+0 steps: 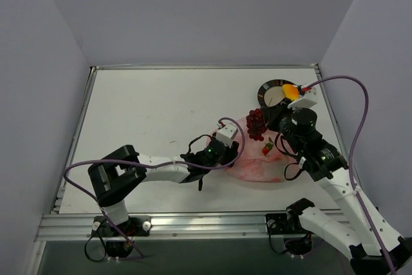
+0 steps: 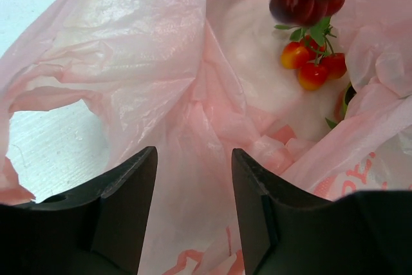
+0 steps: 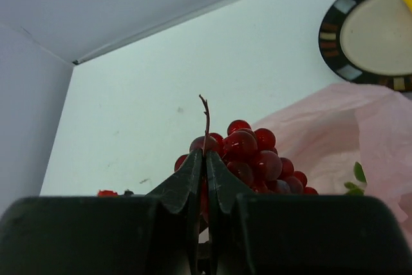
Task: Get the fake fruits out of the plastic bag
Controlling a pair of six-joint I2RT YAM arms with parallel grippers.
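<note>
Overhead, the right gripper (image 1: 266,122) sits at the grapes (image 1: 256,123), which hang from it above the bag (image 1: 257,167), just short of the plate (image 1: 270,94). A yellow-orange piece (image 1: 290,90) rests on the plate. The left gripper (image 1: 229,137) is at the bag's left edge, and a small red fruit (image 1: 267,149) with leaves lies among the pink film.

From the left wrist, that gripper's jaws stand half apart with bag film in the gap. Whether they bear on the film cannot be told. The small red fruit lies deeper in, below the blurred grapes.

From the right wrist, the fingers are pressed together on the thin stem (image 3: 206,117), with the bunch just beyond the tips. That is a slight hold. The carry probably wants to be slow and steady, so the bunch neither swings nor slips from the stem. Film clinging to the grapes is worth watching for before the short carry to the plate.
</note>
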